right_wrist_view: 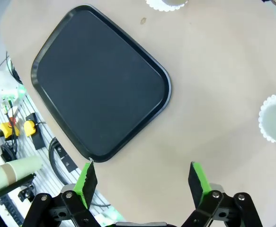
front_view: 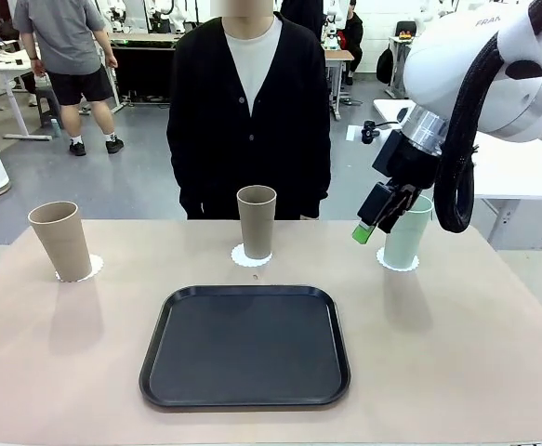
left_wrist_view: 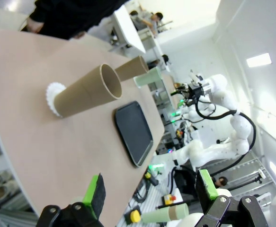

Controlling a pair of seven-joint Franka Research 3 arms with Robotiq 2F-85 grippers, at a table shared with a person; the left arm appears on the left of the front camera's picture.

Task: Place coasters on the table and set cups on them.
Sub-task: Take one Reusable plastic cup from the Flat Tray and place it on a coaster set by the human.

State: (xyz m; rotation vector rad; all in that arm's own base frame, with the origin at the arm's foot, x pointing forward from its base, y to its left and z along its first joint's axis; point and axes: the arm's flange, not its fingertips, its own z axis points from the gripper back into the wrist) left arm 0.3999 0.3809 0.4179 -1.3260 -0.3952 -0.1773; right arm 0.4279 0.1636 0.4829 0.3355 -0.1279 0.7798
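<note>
Front view shows three cups, left, middle and green, each standing on its own coaster on the table, so the setting looks complete. Right gripper hangs beside the green cup, fingers wide, holding nothing; left gripper is wide and empty too.

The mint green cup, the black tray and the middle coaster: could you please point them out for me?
mint green cup (front_view: 406,238): front view, lower side wall.
black tray (front_view: 245,346): front view, flat floor.
middle coaster (front_view: 239,255): front view, scalloped left edge.
</note>
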